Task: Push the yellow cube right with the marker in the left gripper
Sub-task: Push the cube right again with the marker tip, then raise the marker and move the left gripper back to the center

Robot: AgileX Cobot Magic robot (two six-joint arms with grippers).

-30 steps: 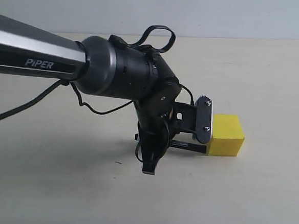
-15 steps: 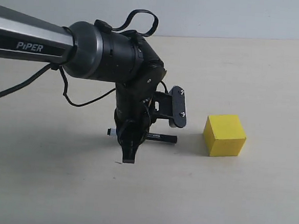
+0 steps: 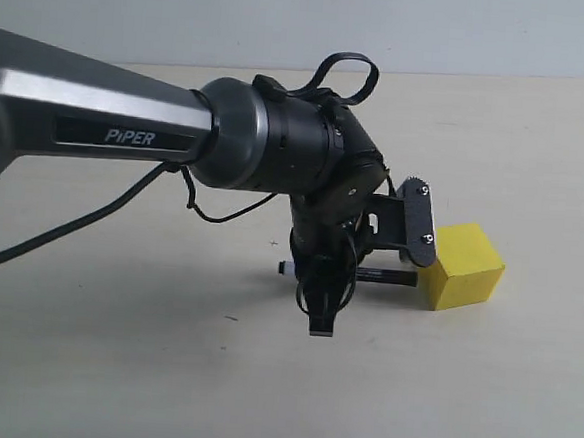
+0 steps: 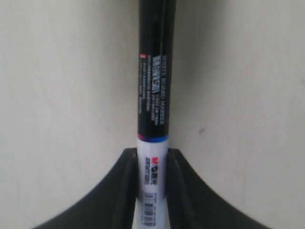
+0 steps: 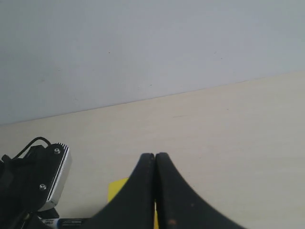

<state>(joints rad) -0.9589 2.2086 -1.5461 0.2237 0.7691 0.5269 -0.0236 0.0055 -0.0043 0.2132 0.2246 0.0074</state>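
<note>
The yellow cube (image 3: 466, 266) sits on the table at right, turned a little askew. My left gripper (image 3: 321, 319) points down just left of it, shut on the marker (image 3: 368, 274). The marker lies level, its black end at the cube's left face. In the left wrist view the marker (image 4: 152, 95) runs out from between the black fingers (image 4: 127, 186), which clamp its white barrel. My right gripper (image 5: 155, 156) is shut with nothing in it. A corner of the yellow cube (image 5: 116, 189) shows behind it. The right gripper is out of the exterior view.
The pale beige table (image 3: 111, 367) spreads all round, with a grey wall (image 3: 436, 29) behind it. The left arm's silver wrist camera (image 3: 418, 222) overlaps the cube's far-left corner in view. Black cables (image 3: 81, 219) trail off leftwards.
The left arm has swung back to the right with the marker, from well short of the cube to touching it. The cube has slid slightly right and turned a little.
</note>
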